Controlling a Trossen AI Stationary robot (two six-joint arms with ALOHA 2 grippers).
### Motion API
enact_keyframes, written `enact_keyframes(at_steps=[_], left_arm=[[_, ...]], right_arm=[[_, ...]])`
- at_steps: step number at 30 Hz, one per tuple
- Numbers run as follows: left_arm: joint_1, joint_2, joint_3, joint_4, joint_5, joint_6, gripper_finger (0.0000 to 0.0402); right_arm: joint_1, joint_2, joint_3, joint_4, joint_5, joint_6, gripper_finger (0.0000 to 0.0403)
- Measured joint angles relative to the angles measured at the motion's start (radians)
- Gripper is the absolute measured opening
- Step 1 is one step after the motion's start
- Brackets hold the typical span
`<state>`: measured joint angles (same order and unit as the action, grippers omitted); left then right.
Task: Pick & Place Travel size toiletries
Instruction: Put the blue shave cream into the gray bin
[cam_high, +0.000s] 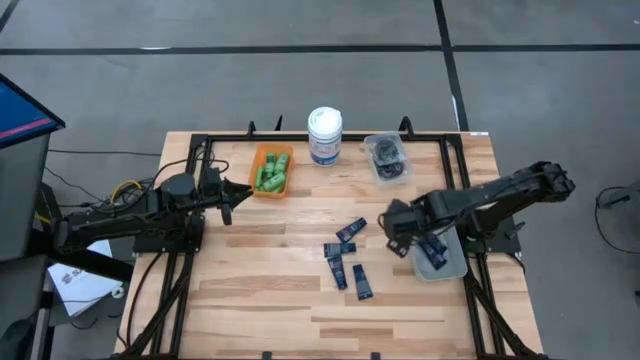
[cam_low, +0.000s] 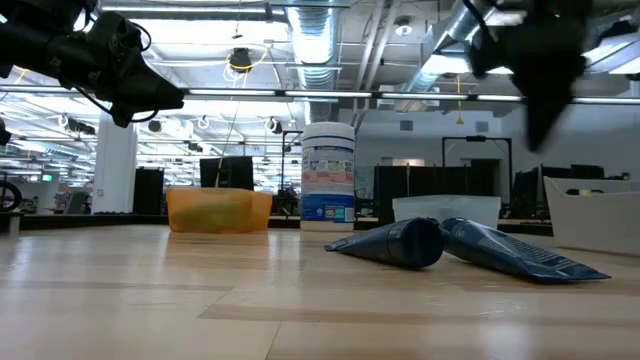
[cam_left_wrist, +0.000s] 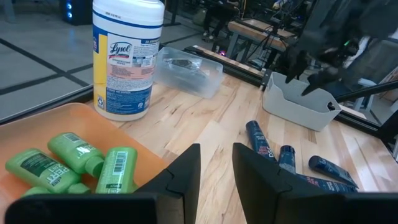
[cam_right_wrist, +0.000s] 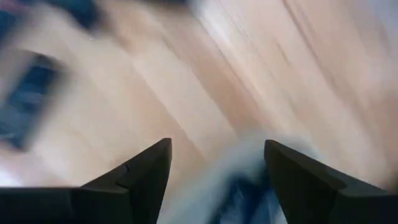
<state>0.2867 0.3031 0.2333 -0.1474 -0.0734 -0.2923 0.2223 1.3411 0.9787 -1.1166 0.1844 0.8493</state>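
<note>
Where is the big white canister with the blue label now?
In the high view the white canister stands upright at the table's far edge, near the middle, between the orange bin on its left and the clear bin on its right.

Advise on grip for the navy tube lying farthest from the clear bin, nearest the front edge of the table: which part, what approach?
Take that navy tube across its narrow width at mid-body, coming straight down from above. It lies flat on the wooden table, long axis running roughly front to back, so the fingers should close from its left and right sides. A neighbouring tube lies close on its left; the right gripper, now open, likely needs a careful, narrow descent.
</note>
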Motion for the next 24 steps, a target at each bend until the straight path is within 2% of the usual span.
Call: enact_keyframes(at_steps=[8,12,18,24], left_arm=[[0.000,0.000,0.000,0.001,0.000,0.003,0.0089],[0.000,0.000,0.000,0.002,0.000,0.003,0.0089],[0.000,0.000,0.000,0.009,0.000,0.003,0.0089],[0.000,0.000,0.000,0.016,0.000,0.006,0.0089]], right_arm=[[-0.116,0.108,0.119,0.233,0.025,-0.611,0.0230],[-0.177,0.200,0.125,0.309,-0.042,-0.831,0.0231],[-0.237,0.335,0.125,0.392,-0.109,-1.030,0.0241],[-0.261,0.444,0.131,0.437,-0.110,-1.096,0.0242]])
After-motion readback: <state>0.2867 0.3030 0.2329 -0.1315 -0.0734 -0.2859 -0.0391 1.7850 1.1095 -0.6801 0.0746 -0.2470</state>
